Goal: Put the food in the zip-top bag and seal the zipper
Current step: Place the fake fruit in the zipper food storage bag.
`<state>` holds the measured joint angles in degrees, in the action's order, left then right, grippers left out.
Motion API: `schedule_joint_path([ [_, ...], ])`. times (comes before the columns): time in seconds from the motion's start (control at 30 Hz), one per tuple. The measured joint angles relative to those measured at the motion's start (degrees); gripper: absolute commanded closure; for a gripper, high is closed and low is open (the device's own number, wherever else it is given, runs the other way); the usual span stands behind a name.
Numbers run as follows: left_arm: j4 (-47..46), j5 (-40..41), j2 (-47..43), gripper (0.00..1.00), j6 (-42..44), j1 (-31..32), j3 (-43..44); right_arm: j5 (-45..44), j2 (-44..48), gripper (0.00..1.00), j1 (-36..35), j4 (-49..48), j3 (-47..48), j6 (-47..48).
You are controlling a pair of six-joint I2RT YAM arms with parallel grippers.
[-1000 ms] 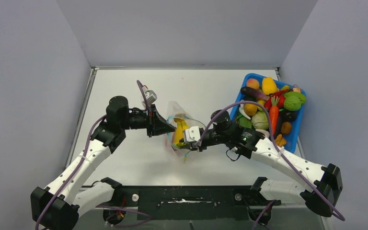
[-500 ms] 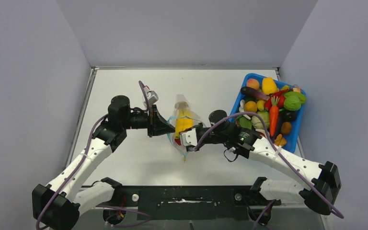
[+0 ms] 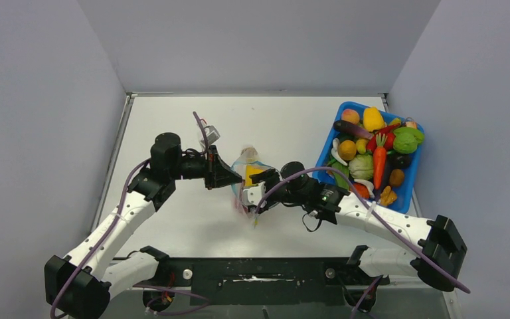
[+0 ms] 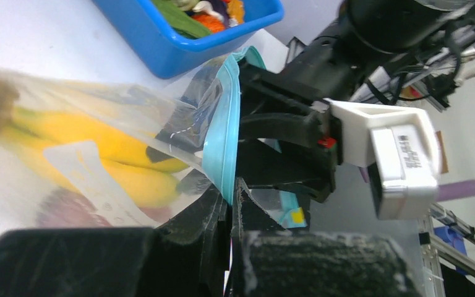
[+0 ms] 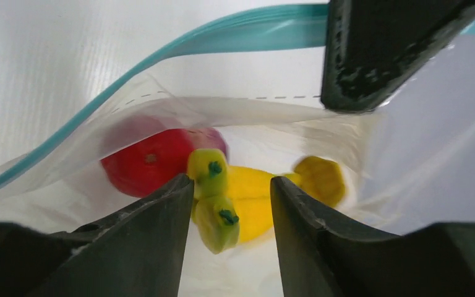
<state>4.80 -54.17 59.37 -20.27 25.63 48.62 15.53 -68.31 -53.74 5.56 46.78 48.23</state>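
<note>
Two grey walls (image 3: 40, 100) flank white table (image 3: 279, 119) — L gripper (image 4: 232, 185) pinches zipper (image 4: 219, 142), R gripper (image 5: 230, 182) parted in bag (image 4: 99, 102).

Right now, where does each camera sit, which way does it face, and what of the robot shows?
Top external: above and behind the arm bases, facing down at the zip-top bag and blue bin; the left arm and right arm show whole.
Left wrist: on the left arm, looking past its shut left fingers, pinching the zipper, toward the right arm.
Right wrist: on the right arm, looking between its parted right fingers into the bag's mouth.
Shared: both wrist views show the zipper and the banana inside the bag.
</note>
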Motion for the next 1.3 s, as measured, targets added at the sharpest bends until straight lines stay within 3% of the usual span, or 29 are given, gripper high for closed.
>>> schedule_joint_path([
  [0.33, 3.9, 11.3, 0.0, 1.00, 3.6, -0.3, 0.3, -2.5, 5.5, 0.35, -0.4, -6.8, -4.4, -7.1],
  [0.67, 5.8, 18.6, -0.7, 1.00, 7.4, 1.4, 0.9, -3.5, 11.3, 0.28, -1.5, -11.0, -3.9, -26.3],
  [1.07, 6.5, 26.2, -1.3, 1.00, 8.5, 1.2, 4.0, -22.0, 11.3, 0.27, -1.6, -5.9, 6.3, -58.9],
  [1.3, 9.2, 32.0, -1.3, 1.00, 8.9, -0.7, 4.6, -33.7, 15.0, 0.26, -0.6, -6.7, 6.3, -73.1],
])
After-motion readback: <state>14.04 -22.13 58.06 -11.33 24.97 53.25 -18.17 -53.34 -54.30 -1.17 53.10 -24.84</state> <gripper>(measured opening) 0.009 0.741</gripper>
